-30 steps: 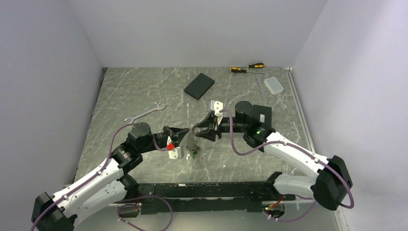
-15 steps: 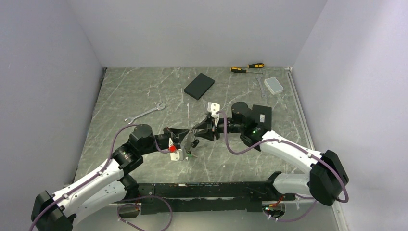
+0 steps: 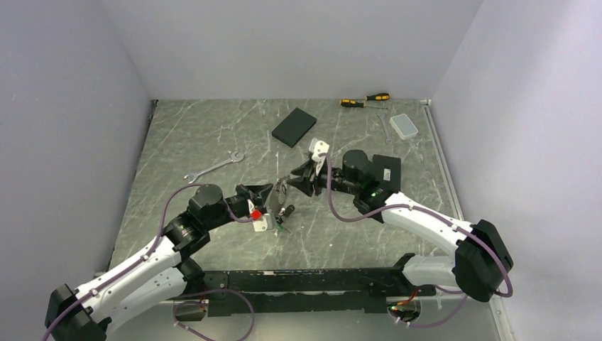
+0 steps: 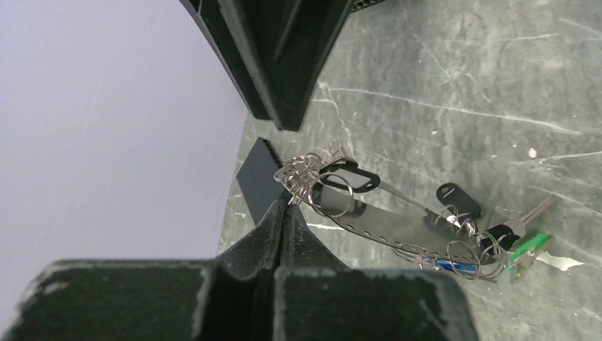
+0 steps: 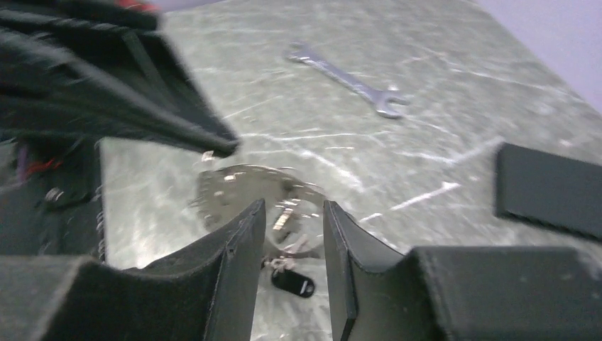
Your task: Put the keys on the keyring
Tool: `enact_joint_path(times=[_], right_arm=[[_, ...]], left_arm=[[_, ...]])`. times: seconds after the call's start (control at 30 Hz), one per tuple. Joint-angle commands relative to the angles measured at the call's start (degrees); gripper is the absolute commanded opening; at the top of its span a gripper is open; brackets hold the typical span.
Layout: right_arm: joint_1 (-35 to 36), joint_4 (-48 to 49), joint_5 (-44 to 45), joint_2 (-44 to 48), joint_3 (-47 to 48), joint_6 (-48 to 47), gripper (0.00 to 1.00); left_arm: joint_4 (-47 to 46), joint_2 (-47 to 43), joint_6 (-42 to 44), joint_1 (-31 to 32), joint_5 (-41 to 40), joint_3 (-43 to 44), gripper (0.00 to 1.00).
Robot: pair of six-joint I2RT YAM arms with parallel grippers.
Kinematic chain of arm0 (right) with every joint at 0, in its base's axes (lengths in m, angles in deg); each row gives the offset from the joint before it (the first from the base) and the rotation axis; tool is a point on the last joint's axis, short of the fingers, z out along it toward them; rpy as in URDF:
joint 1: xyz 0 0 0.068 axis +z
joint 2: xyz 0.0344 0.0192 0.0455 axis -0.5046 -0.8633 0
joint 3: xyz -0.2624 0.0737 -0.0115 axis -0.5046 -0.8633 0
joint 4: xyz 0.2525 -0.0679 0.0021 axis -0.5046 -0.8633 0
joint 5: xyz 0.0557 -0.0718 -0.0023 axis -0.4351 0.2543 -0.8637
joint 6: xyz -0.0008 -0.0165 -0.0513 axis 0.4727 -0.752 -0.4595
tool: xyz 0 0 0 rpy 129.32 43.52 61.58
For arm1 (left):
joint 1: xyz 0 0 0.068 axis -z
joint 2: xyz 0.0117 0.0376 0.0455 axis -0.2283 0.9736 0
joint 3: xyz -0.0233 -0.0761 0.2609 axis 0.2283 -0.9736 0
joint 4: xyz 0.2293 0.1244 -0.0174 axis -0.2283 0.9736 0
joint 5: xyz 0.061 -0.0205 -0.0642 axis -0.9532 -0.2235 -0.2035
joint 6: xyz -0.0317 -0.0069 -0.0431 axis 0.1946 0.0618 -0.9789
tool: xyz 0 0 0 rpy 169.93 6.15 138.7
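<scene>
My left gripper point(image 3: 274, 199) is shut, pinching the thin silver keyring point(image 4: 397, 197) at one end and holding it well above the table. Several keys hang from the loop on small split rings: a green-headed key point(image 4: 529, 249), a blue one point(image 4: 449, 267) and black tags point(image 4: 458, 199). In the top view the bunch of keys point(image 3: 284, 214) dangles below the ring. My right gripper point(image 3: 297, 180) faces the left one from the far side of the ring. Its jaws stand apart, with the blurred keyring point(image 5: 245, 177) showing past the tips and nothing clamped between them.
A silver wrench point(image 3: 214, 166) lies to the left. A black box point(image 3: 294, 127) sits behind the grippers. Two screwdrivers point(image 3: 364, 100) and a small clear case point(image 3: 405, 126) are at the back right, close to the wall.
My right gripper has pulled back from the ring, its jaws slightly narrower. The left gripper has moved the ring a little toward the back, still shut on it.
</scene>
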Motion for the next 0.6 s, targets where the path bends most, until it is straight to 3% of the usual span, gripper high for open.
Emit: enact_joint_path(times=[0.0, 0.13, 0.23, 0.4, 0.57], right_arm=[[-0.1, 8.9, 23.9, 0.9, -0.8, 10.6, 0.42], [-0.4, 4.3, 40.0, -2.1, 1.4, 19.6, 0.56], [-1.6, -6.5, 46.5, -8.3, 9.5, 24.1, 0.57], [-8.4, -30.4, 39.2, -26.5, 29.6, 34.2, 0.44], [-10.9, -40.6, 30.6, -39.3, 41.9, 36.9, 0.40]], left_arm=[[-4.5, -2.1, 0.3, 0.2, -4.7, 0.6, 0.00], [-3.5, -2.1, -0.3, 0.3, -4.5, 1.2, 0.00], [-3.2, -2.2, -0.7, 0.3, -3.8, 1.3, 0.00], [-3.9, -2.8, -1.1, 0.3, -3.4, 1.1, 0.00], [-3.4, -3.0, -1.7, 0.6, -2.9, 1.3, 0.00]])
